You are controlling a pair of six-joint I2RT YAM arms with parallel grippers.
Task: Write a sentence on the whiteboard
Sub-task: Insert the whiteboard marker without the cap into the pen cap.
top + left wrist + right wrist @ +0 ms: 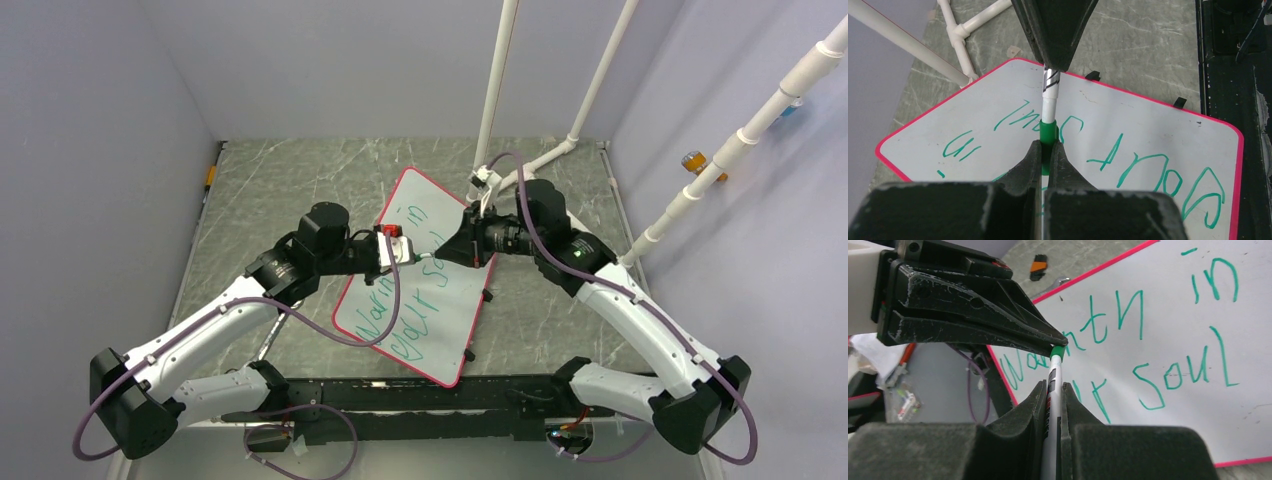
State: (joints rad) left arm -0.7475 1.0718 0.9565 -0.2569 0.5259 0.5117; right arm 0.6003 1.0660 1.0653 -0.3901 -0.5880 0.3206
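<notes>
The whiteboard (452,340) lies flat on the marbled table (270,190) in the middle of the top view, turned on a diagonal, with one rounded corner toward the upper centre of the frame and another toward the arm bases at the bottom. The sentence (1138,350) runs across it in two green lines, and "in" and "Soul" read clearly in the right wrist view.

Above the board's middle the two arms meet tip to tip. The left gripper (1047,147) is pressed together on the green cap (1048,132), and the right gripper (1053,387) pinches the white barrel of the marker (1049,102) in line with it. With the lettering done, this looks like the cap being seated on the marker, though I cannot tell how far it is on.

The board looks thin, stiff and light, with a slick face, so on its small black feet (1093,76) it would probably skate under a sideways push. The red rim, at a bare edge away from the ink, is the place to take hold. The lettering is the fragile part, since a brushing finger or cable would likely smear it. The marker is light and smooth and could twist in the pads, so a straight axial push suits it best
</notes>
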